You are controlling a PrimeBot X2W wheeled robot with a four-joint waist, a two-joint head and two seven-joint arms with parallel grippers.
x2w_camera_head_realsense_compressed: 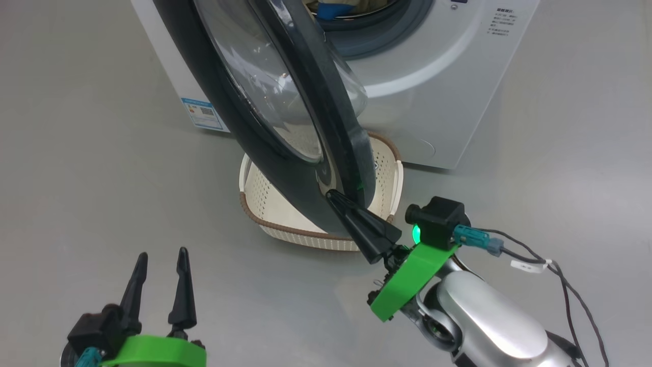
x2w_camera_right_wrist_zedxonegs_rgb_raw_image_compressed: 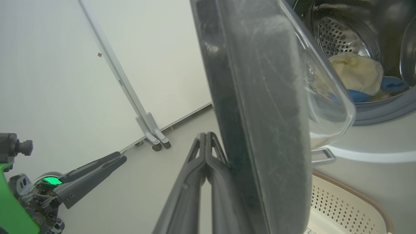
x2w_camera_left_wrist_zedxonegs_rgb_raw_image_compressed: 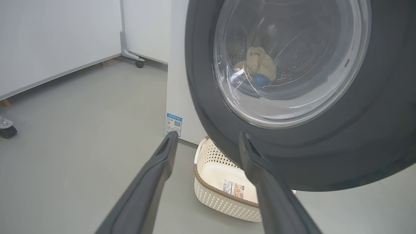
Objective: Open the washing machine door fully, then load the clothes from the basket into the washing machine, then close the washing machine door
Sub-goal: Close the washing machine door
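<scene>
The washing machine [x2w_camera_head_realsense_compressed: 448, 76] stands at the top of the head view, its door [x2w_camera_head_realsense_compressed: 305, 102] swung part-way out over the basket [x2w_camera_head_realsense_compressed: 249, 209]. The basket sits on the floor before the machine and holds nothing that I can see. The clothes [x2w_camera_right_wrist_zedxonegs_rgb_raw_image_compressed: 357, 74], cream fabric and blue pieces, lie in the steel drum; they also show through the door glass [x2w_camera_left_wrist_zedxonegs_rgb_raw_image_compressed: 260, 65]. My right gripper [x2w_camera_head_realsense_compressed: 331, 196] is shut, empty, its tips pressed against the lower outer edge of the door [x2w_camera_right_wrist_zedxonegs_rgb_raw_image_compressed: 260, 97]. My left gripper [x2w_camera_head_realsense_compressed: 162, 253] is open and empty, low and left, apart from the door [x2w_camera_left_wrist_zedxonegs_rgb_raw_image_compressed: 373, 130].
Grey floor lies all around the machine. White partition panels on castor feet [x2w_camera_left_wrist_zedxonegs_rgb_raw_image_compressed: 136, 61] stand behind and to the left [x2w_camera_right_wrist_zedxonegs_rgb_raw_image_compressed: 152, 136]. A cable [x2w_camera_head_realsense_compressed: 560, 275] trails from my right wrist. The door's rim hangs low over the basket [x2w_camera_left_wrist_zedxonegs_rgb_raw_image_compressed: 227, 195].
</scene>
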